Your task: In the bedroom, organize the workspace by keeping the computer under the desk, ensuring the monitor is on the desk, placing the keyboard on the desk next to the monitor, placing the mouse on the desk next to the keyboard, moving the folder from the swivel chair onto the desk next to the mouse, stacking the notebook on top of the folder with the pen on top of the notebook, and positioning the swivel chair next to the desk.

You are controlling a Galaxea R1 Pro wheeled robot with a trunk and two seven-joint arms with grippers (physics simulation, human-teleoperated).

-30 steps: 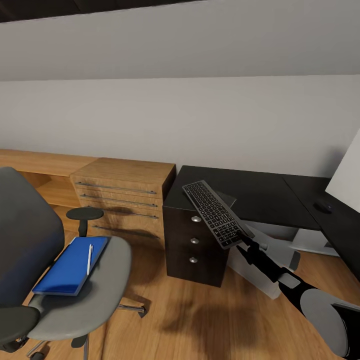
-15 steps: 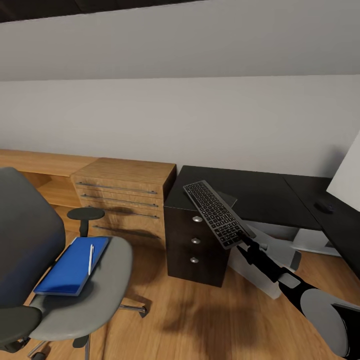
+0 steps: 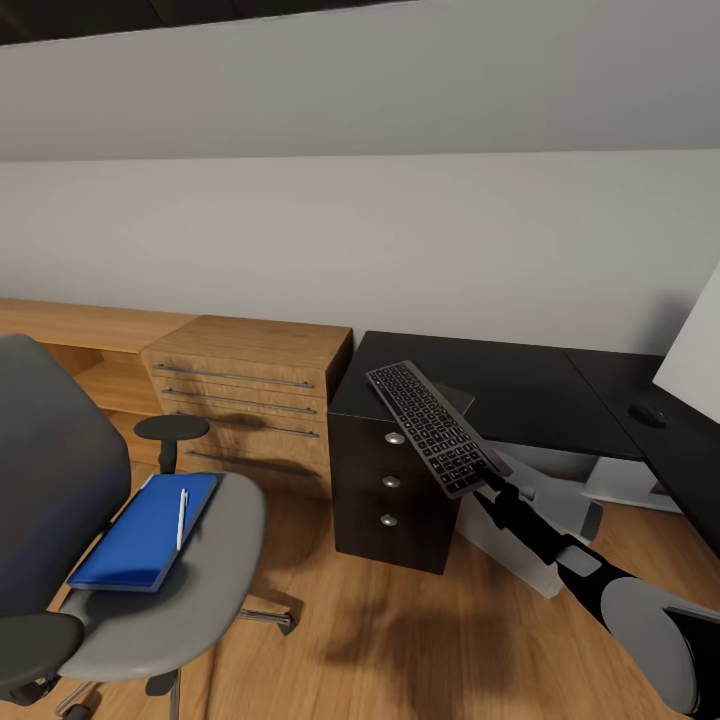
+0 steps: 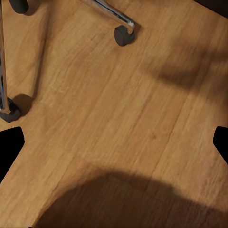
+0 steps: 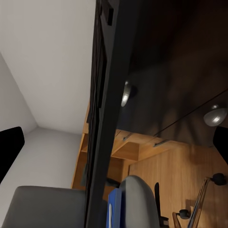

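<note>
Right gripper (image 3: 487,484) is clamped on the near end of the keyboard (image 3: 433,426), holding it tilted in the air above the corner of the desk (image 3: 520,385), over the drawers with round silver knobs (image 3: 393,438). At about eight o'clock from it stands the swivel chair (image 3: 190,590), with the folder (image 3: 140,532) flat on its seat and the pen (image 3: 181,518) lying on the folder. A mouse (image 3: 648,411) sits on the desk toward three o'clock. From the right wrist, the keyboard (image 5: 102,118) appears edge-on, with the knobs (image 5: 125,93) beyond. Looking from the left wrist, the wooden floor (image 4: 114,123) and a chair caster (image 4: 123,34) appear; its fingertips (image 4: 9,147) stand wide apart, holding nothing.
</note>
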